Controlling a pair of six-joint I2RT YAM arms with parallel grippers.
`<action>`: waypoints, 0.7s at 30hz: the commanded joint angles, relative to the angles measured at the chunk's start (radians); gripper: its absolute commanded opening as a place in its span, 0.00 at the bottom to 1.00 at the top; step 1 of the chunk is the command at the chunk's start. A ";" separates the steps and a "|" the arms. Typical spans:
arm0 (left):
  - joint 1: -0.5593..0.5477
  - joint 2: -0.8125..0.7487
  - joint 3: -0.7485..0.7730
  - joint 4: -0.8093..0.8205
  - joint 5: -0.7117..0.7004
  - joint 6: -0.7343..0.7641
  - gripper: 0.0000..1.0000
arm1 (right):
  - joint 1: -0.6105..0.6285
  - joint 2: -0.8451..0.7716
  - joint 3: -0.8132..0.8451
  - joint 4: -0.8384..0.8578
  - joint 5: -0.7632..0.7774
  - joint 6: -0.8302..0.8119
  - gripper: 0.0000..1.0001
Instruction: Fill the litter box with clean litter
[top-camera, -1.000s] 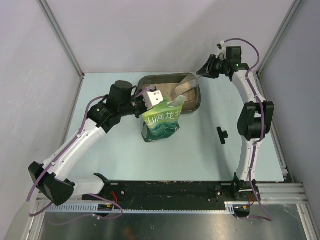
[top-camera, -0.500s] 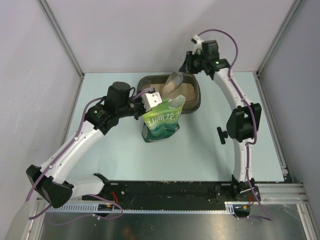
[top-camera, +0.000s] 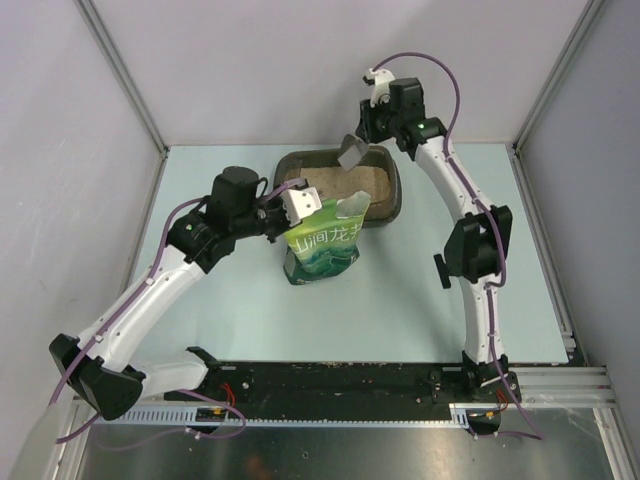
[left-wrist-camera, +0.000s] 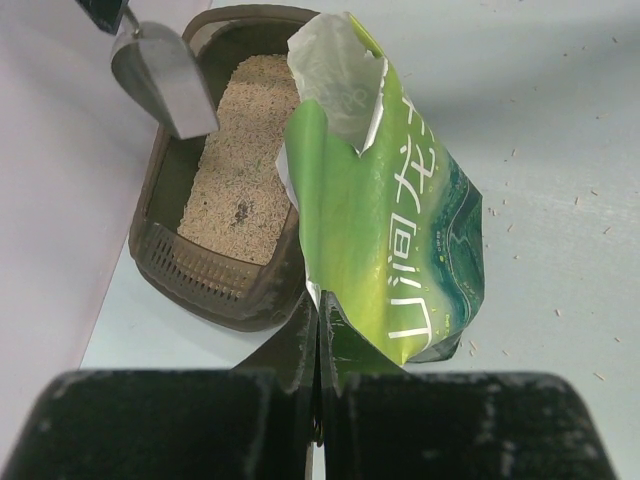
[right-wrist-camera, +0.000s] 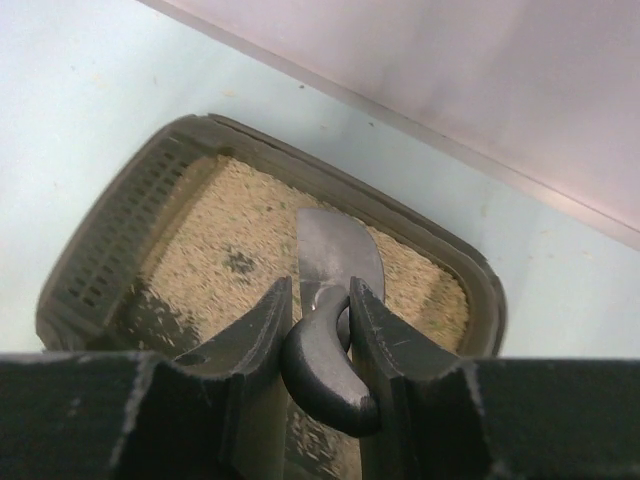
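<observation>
Right hand (right-wrist-camera: 320, 315) swung left, clamped on scoop (top-camera: 352, 151) over litter box (top-camera: 397, 195) holding beige litter (left-wrist-camera: 240, 160); left hand (top-camera: 301, 201) pinches open green bag (top-camera: 323, 248) upright beside it.

We took this for a robotics lab test cell: a pale blue-green flat tabletop (top-camera: 380, 310) boxed by plain lilac-grey wall panels (top-camera: 300, 60), silver aluminium posts (top-camera: 121, 75) rising from its far corners, and a black metal mounting rail (top-camera: 340, 378) along its near edge.
</observation>
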 joint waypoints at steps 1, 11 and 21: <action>-0.002 -0.031 0.012 0.028 0.044 -0.013 0.00 | -0.016 -0.183 -0.043 0.024 -0.070 -0.170 0.00; -0.002 -0.006 0.029 0.047 0.049 -0.033 0.00 | -0.090 -0.466 -0.182 -0.049 -0.235 -0.098 0.00; -0.003 0.005 0.035 0.052 0.027 -0.042 0.00 | -0.121 -0.598 -0.193 -0.247 -0.565 -0.121 0.00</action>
